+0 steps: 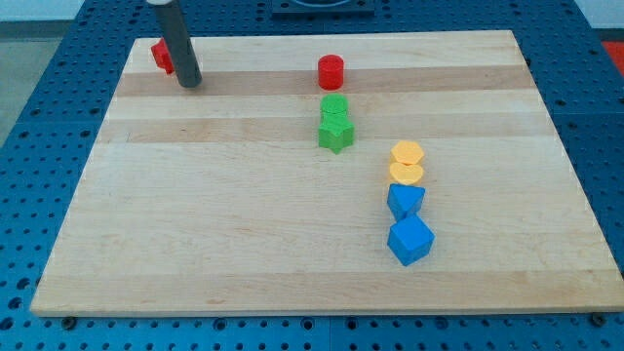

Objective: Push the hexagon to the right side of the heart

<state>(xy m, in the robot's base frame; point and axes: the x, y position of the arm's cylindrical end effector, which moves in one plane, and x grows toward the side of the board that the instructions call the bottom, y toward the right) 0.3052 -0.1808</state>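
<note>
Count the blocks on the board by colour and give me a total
Red: 2, a red cylinder and a red block partly behind the rod
Green: 2, a green cylinder and a green star
Yellow: 2
Blue: 2
Total: 8

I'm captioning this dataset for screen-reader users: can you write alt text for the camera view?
A dark rod's tip rests near the top left of a wooden board, just right of a partly hidden red block. A red cylinder sits above two touching green blocks; lower right, two yellow blocks and two blue blocks form a column.
</note>
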